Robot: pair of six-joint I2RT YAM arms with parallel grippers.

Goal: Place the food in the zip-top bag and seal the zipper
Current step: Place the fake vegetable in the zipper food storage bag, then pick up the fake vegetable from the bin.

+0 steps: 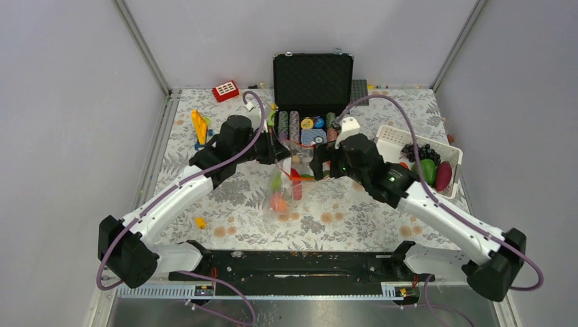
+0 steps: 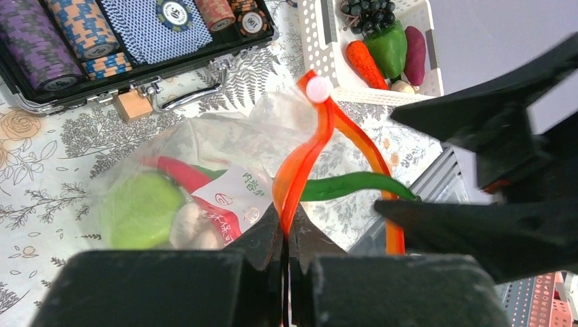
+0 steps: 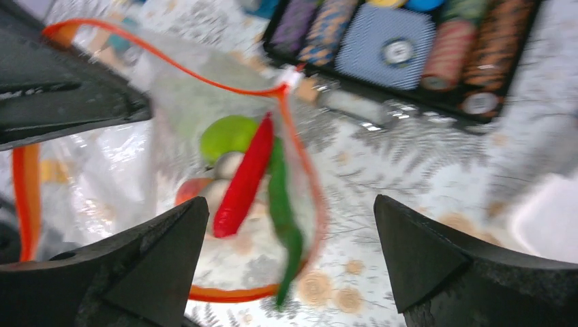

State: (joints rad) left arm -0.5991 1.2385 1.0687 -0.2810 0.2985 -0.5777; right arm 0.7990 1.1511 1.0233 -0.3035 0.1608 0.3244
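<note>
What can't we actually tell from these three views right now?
- Top external: zip-top bag mouth crowded by both arms, too small; sealed length unreadable.
- Left wrist: left end effector, shut on the zipper, hides the strip below its fingers.
- Right wrist: blurred; pale pieces beside the red chili unidentifiable.

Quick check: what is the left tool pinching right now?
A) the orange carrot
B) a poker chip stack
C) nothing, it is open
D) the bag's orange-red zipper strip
D: in the left wrist view the left tool is shut on the zipper.
</note>
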